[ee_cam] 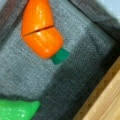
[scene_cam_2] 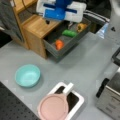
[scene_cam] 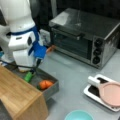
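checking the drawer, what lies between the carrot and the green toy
Nothing: bare grey drawer floor separates the carrot from the green toy, in the wrist view.

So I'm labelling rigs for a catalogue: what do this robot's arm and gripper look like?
The arm is bulky, rounded white casing with a dark blue band. The gripper is a white block with bright blue parts in both front views, and a black cable runs beside it. No markings are readable.
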### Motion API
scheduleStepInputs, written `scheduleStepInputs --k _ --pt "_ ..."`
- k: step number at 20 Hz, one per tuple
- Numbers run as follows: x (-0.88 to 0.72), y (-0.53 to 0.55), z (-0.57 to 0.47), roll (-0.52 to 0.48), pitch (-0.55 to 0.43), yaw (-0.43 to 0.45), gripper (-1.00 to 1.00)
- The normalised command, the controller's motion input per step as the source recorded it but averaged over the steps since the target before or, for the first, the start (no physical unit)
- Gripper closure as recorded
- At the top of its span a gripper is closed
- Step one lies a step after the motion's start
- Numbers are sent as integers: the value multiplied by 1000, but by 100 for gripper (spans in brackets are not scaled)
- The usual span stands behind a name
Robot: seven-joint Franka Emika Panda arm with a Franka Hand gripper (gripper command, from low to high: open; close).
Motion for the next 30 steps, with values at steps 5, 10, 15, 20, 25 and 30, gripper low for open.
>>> scheduleStepInputs --k 5,10,15,20,25,30 --pt "154 180 15 130 133 -403 -100" --pt "313 204 184 164 342 -574 -100" --pt "462 186 333 311 377 -512 -100" --pt "460 127 341 314 285 -338 -100" --pt "364 107 242 209 260 -144 -100" --pt "293 76 118 71 219 -44 -100"
